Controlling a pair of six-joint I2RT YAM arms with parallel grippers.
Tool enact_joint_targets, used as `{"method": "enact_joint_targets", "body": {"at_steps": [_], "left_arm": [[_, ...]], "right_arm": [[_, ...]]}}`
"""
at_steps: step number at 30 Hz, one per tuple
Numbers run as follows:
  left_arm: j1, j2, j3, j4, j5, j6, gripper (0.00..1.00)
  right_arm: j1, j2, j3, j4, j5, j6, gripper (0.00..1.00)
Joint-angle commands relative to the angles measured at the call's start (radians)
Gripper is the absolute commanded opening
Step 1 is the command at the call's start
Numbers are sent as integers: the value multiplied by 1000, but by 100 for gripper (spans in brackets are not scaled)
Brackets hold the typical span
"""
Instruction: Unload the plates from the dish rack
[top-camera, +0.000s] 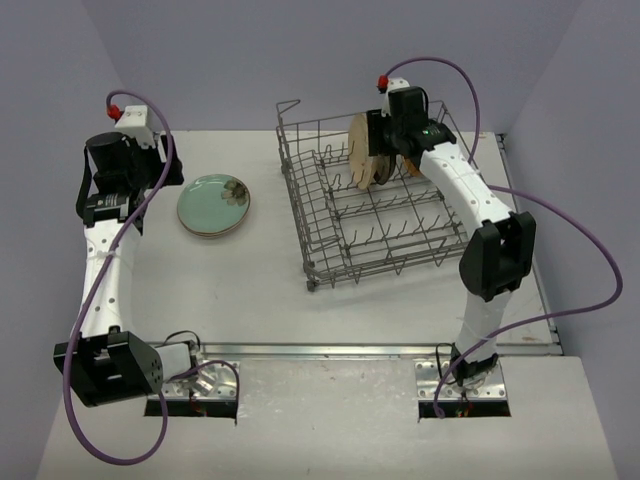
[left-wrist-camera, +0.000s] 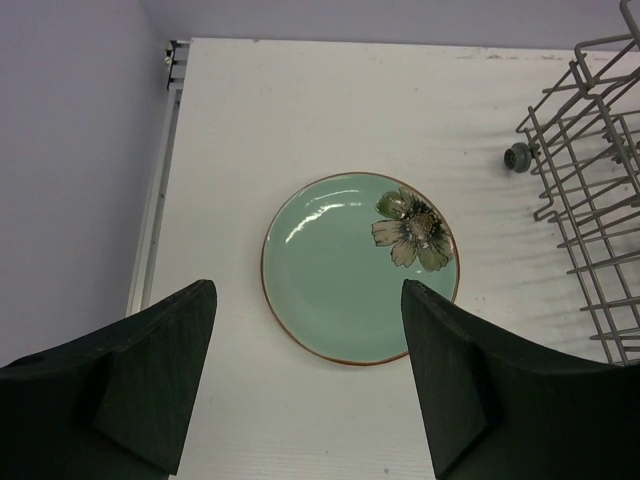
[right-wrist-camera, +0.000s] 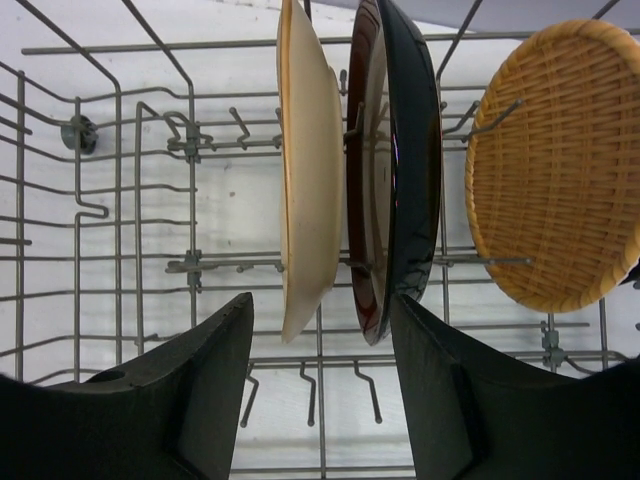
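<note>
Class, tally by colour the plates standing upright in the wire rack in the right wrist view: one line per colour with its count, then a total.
cream plate: 1
dark brown plate: 1
orange-tan woven plate: 1
Total: 3

We see bright, even light from overhead in all three views. On the white counter (top-camera: 270, 290) the dish rack (top-camera: 390, 215) throws only a faint, soft shadow. The mint green plate (left-wrist-camera: 340, 290) carries pale streaks of glare near its upper left, and the dark brown plate (right-wrist-camera: 410, 180) a thin bluish gleam. Close to the lens, the right end effector (right-wrist-camera: 320, 300) fingers (right-wrist-camera: 190, 400) read nearly black, with little detail. Plates and wires stay sharp.
</note>
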Motion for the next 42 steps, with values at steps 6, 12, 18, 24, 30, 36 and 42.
{"method": "enact_joint_targets", "body": {"at_steps": [6, 12, 18, 24, 30, 36, 42], "left_arm": [[0, -12, -19, 46, 7, -20, 73], [-1, -6, -24, 51, 11, -29, 73], [0, -1, -19, 47, 9, -29, 74], [-1, -5, -16, 36, 3, -24, 74], [-1, -13, -24, 33, -7, -21, 75], [0, -18, -28, 31, -16, -19, 84], [0, -23, -36, 31, -11, -36, 100]], "right_arm": [[15, 44, 69, 65, 13, 17, 57], [16, 106, 123, 69, 26, 7, 58], [17, 178, 145, 78, 62, 24, 62], [16, 248, 165, 84, 66, 54, 61], [15, 289, 192, 84, 72, 85, 47], [15, 290, 203, 72, 139, 129, 6], [15, 254, 188, 28, 250, 199, 0]]}}
